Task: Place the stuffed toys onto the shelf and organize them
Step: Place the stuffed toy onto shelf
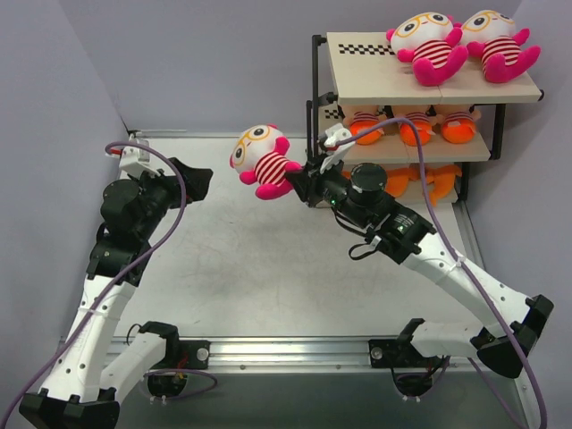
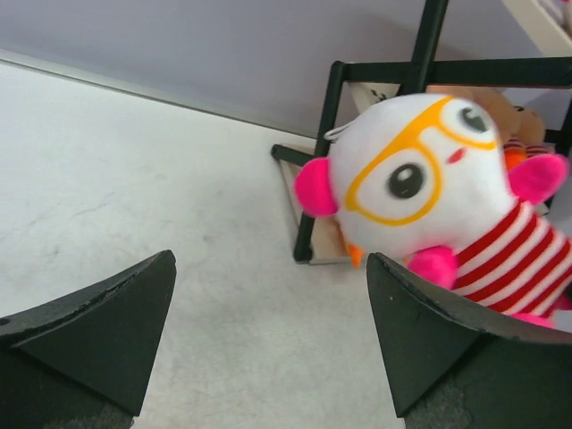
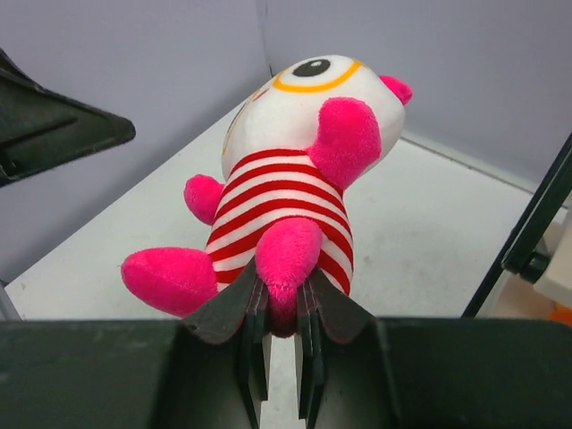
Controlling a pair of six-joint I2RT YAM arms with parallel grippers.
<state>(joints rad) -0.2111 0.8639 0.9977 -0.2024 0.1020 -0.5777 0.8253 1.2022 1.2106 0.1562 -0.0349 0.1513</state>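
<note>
The pink-limbed toy [image 1: 261,161], white-faced with yellow-rimmed glasses and a red-and-white striped body, hangs clear of the counter [image 1: 268,268], just left of the shelf [image 1: 366,76] and near its black front posts. The right hand [image 3: 281,308] is clenched on one of its pink legs. In the right wrist view the two fingers pinch that leg between them, while the other leg and the body stick out past the fingertips and the head points away from the hand. In the left wrist view the toy's face is turned toward the camera, with the shelf's black frame behind it. The left hand [image 1: 198,183] is to the left of the toy, near it but apart. Its fingers [image 2: 107,322] are spread wide with nothing between them, and bare counter shows in the gap. On the shelf's top board, beside the checkered strip, two more glasses toys [image 1: 429,46] lie side by side toward the right end. On the middle board sit three striped orange dolls [image 1: 413,130], their heads mostly hidden under the top board. On the lowest board there is more orange plush [image 1: 438,179], partly hidden behind the right arm and too covered to tell apart. The counter is a pale sheet with grey walls behind it and to either side.
</note>
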